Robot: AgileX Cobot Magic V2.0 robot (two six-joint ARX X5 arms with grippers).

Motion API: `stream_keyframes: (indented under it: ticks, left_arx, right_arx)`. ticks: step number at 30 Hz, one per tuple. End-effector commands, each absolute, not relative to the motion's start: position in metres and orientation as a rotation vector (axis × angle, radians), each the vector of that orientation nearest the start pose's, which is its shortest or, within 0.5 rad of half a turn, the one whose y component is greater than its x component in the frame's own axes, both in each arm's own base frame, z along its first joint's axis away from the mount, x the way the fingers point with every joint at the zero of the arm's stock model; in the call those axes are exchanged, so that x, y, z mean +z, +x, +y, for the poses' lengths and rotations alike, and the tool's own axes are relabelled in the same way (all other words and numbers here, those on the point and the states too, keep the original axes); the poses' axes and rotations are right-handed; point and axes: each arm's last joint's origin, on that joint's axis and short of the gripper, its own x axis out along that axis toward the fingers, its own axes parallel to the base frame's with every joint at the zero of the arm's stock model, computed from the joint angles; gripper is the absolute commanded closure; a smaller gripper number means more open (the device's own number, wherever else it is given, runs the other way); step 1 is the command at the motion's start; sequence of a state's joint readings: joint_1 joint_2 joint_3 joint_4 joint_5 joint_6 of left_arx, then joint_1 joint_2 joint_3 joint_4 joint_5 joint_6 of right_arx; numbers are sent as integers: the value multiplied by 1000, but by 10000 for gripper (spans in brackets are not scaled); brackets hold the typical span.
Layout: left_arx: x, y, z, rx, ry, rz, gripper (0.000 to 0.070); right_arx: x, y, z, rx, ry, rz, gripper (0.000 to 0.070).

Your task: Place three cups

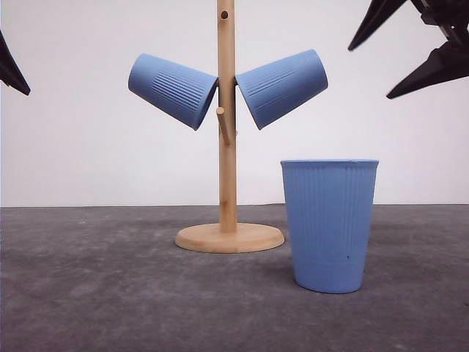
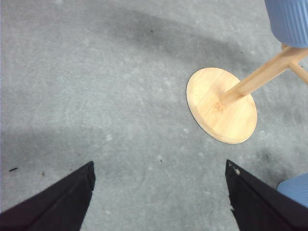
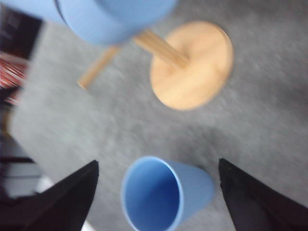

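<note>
Two blue ribbed cups hang mouth-inward on the pegs of a wooden stand (image 1: 227, 169): one cup (image 1: 174, 89) on its left, one cup (image 1: 282, 86) on its right. A third cup (image 1: 330, 224) stands upright on the grey table, right of the stand's base. My right gripper (image 1: 369, 73) hovers open high above it; in the right wrist view the upright cup (image 3: 154, 195) lies below, between the spread fingers of the right gripper (image 3: 158, 162). My left gripper (image 2: 159, 166) is open and holds nothing, above bare table left of the stand's base (image 2: 221, 106).
The grey table top (image 1: 110, 286) stretches in front of and to the left of the stand. One short peg (image 1: 223, 123) on the post carries nothing. A plain white wall stands behind. Dark clutter (image 3: 14, 57) sits beyond the table edge in the right wrist view.
</note>
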State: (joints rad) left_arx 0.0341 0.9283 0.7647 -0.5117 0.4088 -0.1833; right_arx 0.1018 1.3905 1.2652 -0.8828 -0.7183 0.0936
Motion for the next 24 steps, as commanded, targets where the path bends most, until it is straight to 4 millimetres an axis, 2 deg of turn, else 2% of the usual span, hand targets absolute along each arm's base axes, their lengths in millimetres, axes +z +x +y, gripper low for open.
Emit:
stream_keyframes:
  ticks: [1,7,11,15,19,22,24]
  left_arx:
    - [279,189,-5,-304,-313,678,197]
    - [279,189,-5,-304,-313,678,197]
    - [279,189,-5,-304,-313,678,197]
    - [279,189,-5,-304,-313,679,197]
    - [279,189,-5,-304,-313,679,197]
    - [279,189,-5,-304,-313,679,197]
    - [279,189,-5,-304,-313,679,196]
  right_arx:
    - [315,267,54,711,316,1028,203]
    - [298,256,85,640,150,1119,220]
    - [282,249,98,602,90,1170,221]
    - [264,245,105,587,92,1196,226]
    - [243,242,107,578,113,1211,281]
    - [230,240,108,570,129,1228,295]
    - [224,241,110,567,130,1247,333]
